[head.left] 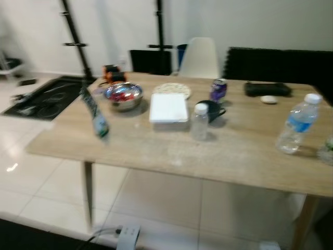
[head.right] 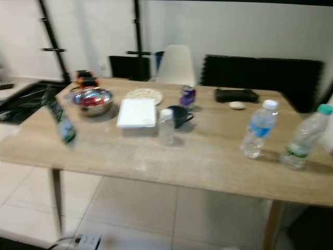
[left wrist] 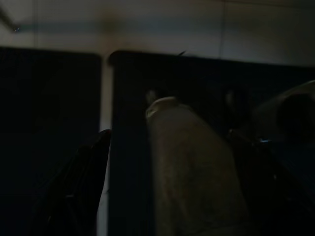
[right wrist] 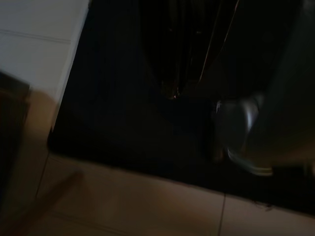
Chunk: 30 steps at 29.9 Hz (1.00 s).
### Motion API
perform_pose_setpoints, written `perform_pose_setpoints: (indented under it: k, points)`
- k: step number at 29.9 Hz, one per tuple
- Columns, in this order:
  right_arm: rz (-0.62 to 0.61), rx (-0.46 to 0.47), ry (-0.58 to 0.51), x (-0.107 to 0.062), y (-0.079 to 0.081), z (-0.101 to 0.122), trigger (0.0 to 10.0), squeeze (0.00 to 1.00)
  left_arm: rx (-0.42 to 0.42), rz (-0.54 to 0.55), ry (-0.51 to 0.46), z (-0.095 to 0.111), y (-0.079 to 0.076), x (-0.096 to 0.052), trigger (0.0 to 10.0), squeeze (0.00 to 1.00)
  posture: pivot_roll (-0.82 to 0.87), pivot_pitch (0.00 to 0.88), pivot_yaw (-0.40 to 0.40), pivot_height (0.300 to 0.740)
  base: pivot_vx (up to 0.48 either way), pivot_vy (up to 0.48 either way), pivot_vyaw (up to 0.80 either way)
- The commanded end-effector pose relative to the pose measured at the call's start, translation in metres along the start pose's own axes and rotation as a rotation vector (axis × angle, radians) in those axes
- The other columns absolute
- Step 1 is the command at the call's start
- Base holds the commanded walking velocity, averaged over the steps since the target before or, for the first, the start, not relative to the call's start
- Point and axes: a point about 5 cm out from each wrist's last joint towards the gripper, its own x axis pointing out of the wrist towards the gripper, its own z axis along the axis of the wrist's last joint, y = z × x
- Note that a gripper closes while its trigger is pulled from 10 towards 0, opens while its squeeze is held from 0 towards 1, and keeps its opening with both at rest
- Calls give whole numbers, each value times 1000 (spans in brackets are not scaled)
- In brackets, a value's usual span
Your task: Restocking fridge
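Four bottles stand on the wooden surface (head.left: 234,156): a tilted bottle (head.left: 95,115) near its 9 o'clock edge (blurred, long axis leaning up toward 11 o'clock), a small clear bottle (head.left: 199,121) at centre, a blue-labelled water bottle (head.right: 257,128) toward 3 o'clock, and a green-capped bottle (head.right: 306,136) beside it. One purple can (head.left: 218,89) sits just behind one dark mug (head.left: 210,110). One steel bowl (head.left: 123,96) and one white box (head.left: 168,108) lie toward 10 o'clock. Both wrist views are too dark to tell either claw's opening.

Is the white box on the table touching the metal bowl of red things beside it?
Apart. In the right eye view a strip of bare table shows between the white box and the metal bowl.
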Motion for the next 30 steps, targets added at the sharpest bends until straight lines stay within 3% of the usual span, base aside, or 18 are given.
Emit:
perform_pose_setpoints:
  k: [1, 13, 23, 30]
  points:
    - [2, -1, 27, -1, 2, -9, 10000, 0, 8, 0, 45, -10, 1, -1, 10000, 0, -63, 0, -14, 740, -296, 0, 0]
    - [1, 2, 30, -1, 2, -10, 10000, 0, 33, 1, 54, -12, 3, -2, 10000, 0, -65, 0, -17, 740, -47, 0, 0]
    - [-3, 3, 28, -1, 1, -10, 10000, 0, 34, 4, 72, -17, 4, -3, 10000, 0, -64, 0, -20, 740, 0, -444, 0]
    - [-38, -5, 34, -2, -5, -12, 10000, 0, 18, 6, 70, -18, 4, -4, 10000, 0, -65, 0, -22, 740, 0, 0, 0]
